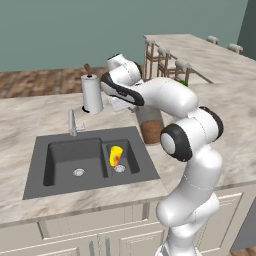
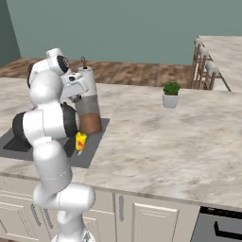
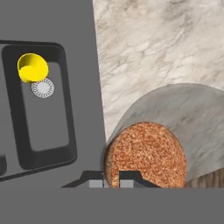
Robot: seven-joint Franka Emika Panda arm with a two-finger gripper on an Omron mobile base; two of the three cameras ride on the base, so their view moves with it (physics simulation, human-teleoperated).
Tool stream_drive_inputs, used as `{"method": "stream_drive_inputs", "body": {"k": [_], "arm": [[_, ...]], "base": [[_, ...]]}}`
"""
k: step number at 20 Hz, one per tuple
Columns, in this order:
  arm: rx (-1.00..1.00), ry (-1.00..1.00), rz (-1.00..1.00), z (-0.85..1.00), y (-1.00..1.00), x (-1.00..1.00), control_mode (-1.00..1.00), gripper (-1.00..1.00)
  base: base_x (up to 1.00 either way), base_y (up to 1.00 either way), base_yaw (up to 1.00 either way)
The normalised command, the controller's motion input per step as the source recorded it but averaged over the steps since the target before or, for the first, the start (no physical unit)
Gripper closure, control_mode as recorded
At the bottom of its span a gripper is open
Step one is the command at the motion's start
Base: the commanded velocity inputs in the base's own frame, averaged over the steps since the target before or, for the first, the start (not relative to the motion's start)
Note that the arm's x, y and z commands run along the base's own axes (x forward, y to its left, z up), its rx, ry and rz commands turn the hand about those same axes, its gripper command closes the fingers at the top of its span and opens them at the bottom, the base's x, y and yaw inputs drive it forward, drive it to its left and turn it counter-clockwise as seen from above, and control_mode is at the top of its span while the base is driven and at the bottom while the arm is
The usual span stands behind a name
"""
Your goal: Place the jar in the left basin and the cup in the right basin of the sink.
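Sink (image 1: 145,170) has two basins, one yellow cup (image 1: 115,155) in the right basin (image 1: 131,156). Claw (image 3: 111,180) is pinched shut on the rim of one jar (image 1: 150,129).

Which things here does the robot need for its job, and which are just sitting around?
For the job:
- jar, held above the counter by the sink, gripper shut at its rim
- cup, already in the right basin
- left basin
- sink

Just sitting around:
- paper-towel roll
- potted plant
- tap
- stools

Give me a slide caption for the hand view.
Gripper shut at the jar rim; cup already in right basin.
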Motion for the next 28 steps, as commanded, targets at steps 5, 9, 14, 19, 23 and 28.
{"method": "stream_drive_inputs", "body": {"k": [5,9,14,19,23,28], "arm": [[0.03,0.00,0.00,-0.03,0.26,-0.07,-1.00,1.00],[0.01,-0.01,0.00,-0.04,0.44,-0.15,-1.00,1.00],[0.00,-0.04,0.00,0.00,0.46,-0.04,-1.00,1.00],[0.00,-0.07,0.00,0.00,0.48,0.00,-1.00,1.00],[0.00,-0.12,0.00,0.00,0.46,-0.01,-1.00,1.00],[-0.04,-0.17,0.00,-0.01,0.42,0.00,-1.00,1.00]], "base": [[0.00,0.00,0.00],[0.00,0.00,0.00],[0.00,0.00,0.00],[0.00,0.00,0.00],[0.00,0.00,0.00],[0.00,0.00,0.00]]}}
